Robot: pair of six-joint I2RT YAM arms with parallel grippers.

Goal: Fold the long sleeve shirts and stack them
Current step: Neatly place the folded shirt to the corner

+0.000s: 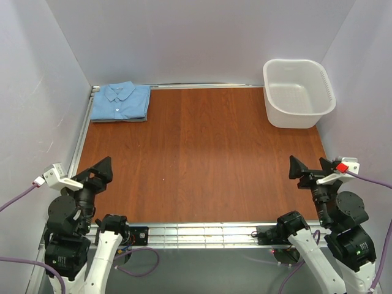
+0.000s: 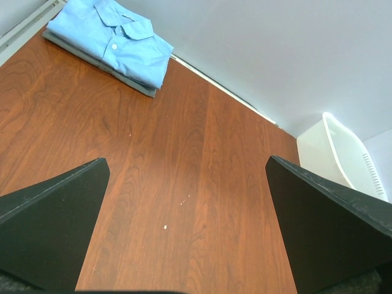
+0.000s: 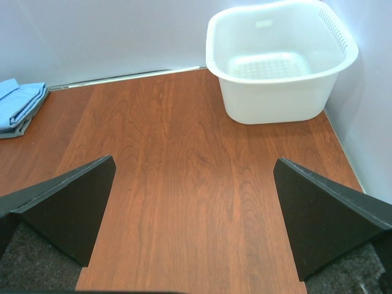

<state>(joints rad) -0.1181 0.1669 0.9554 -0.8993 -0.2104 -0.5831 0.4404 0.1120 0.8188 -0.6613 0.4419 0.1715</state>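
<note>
— Where did your overhead camera sit?
— High behind the near edge, looking down on your whole table [image 1: 202,153].
— And your wrist cameras?
— Low by that edge, facing the far edge. Both caught the shirt stack [image 2: 110,43] in the far-left corner and the basket [image 3: 275,79] in the far-right.

Two matching arms here: glossy black cylindrical joint motors [image 1: 66,211] joined by smooth white plastic arm links [image 1: 105,252]. The left gripper [image 1: 92,176] carries matte black wedge-shaped fingers [image 2: 55,214], flat-faced and tapering to sharp tips, and the right gripper [image 1: 311,168] wears an identical pair. At the fingers' roots sits a dark, grainy-textured gripper body [image 3: 37,263]. Each wrist has a small white camera housing [image 1: 58,176]; the right one shows a bright red block [image 1: 342,166]. Thin purple cables [image 1: 18,197] trail off both wrists, and more purple cable curls beneath the black base blocks [image 1: 138,234].
</note>
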